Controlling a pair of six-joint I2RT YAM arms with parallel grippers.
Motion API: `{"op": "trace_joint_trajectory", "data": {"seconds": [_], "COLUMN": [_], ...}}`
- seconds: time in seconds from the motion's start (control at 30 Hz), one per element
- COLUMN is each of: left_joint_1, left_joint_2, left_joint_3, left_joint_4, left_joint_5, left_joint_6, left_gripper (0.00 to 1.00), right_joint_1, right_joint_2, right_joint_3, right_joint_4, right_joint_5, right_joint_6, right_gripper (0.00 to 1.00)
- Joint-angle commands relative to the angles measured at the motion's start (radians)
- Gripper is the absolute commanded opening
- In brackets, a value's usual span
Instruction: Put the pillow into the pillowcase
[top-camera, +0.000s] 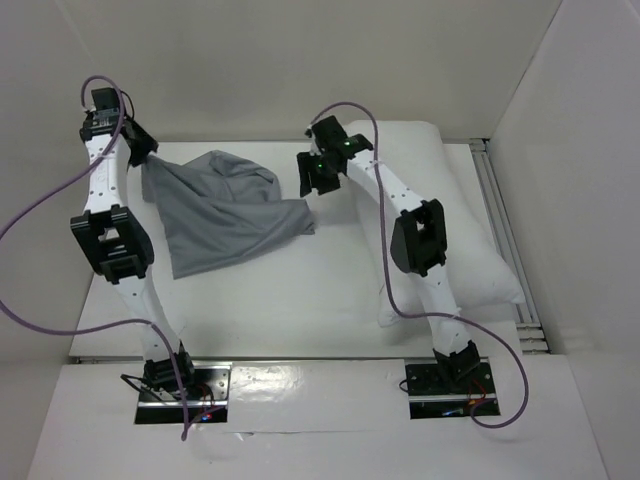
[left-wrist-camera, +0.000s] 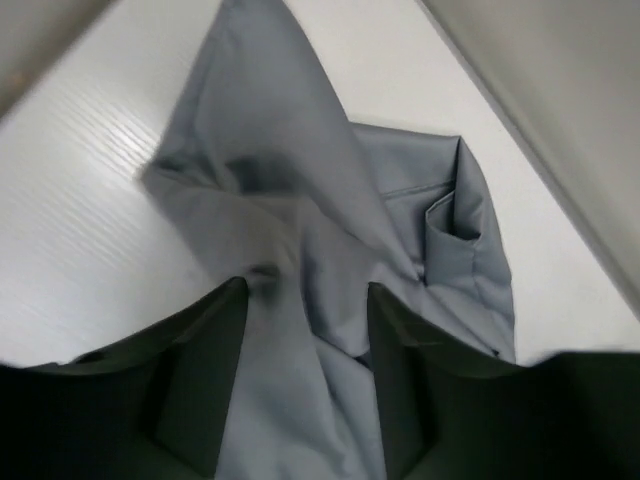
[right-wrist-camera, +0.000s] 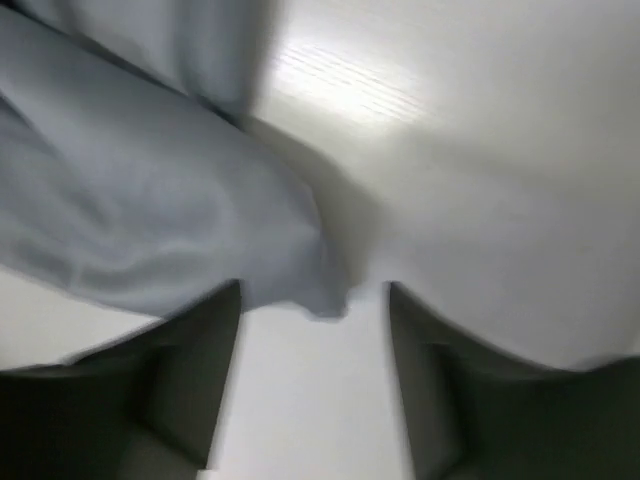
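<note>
The pillow (top-camera: 480, 240) lies lengthwise, far to near, under my right arm, and the pillowcase (top-camera: 220, 215) sprawls left of it, its far-left corner under my open left gripper (left-wrist-camera: 305, 290) and its right corner just ahead of my right gripper (right-wrist-camera: 315, 290), which is spread and empty.

White links (top-camera: 103, 175), black joint housings (top-camera: 112, 245), black left claw (left-wrist-camera: 306, 300) and right claw (right-wrist-camera: 314, 300), purple cables (top-camera: 345, 104), black base plates (top-camera: 212, 390).

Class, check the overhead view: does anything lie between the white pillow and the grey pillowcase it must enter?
Nothing visible lies between them: only bare table separates the pillow from the pillowcase. The right arm crosses above the pillow, right hand open at the pillowcase's edge.
</note>
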Motion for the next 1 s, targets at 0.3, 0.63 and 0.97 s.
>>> {"op": "trace_joint_trajectory", "data": {"seconds": [0.3, 0.63, 0.97], "left_joint_1": [-0.273, -0.567, -0.775], "left_joint_2": [-0.373, -0.574, -0.377], "left_joint_3": [-0.407, -0.978, -1.044], "left_joint_4": [-0.021, 0.03, 0.116], "left_joint_5": [-0.158, -0.031, -0.385], "left_joint_6": [0.144, 0.103, 0.037], "left_gripper": [0.65, 0.73, 0.85], "right_joint_1": [-0.024, 0.077, 0.077], "right_joint_2": [-0.268, -0.479, -0.641], "right_joint_3": [-0.402, -0.786, -0.826], "right_joint_4": [0.311, 0.383, 0.208], "right_joint_5": [-0.157, -0.128, 0.015], "right_joint_6": [0.121, 0.214, 0.175], "right_gripper": [0.81, 0.81, 0.86]}}
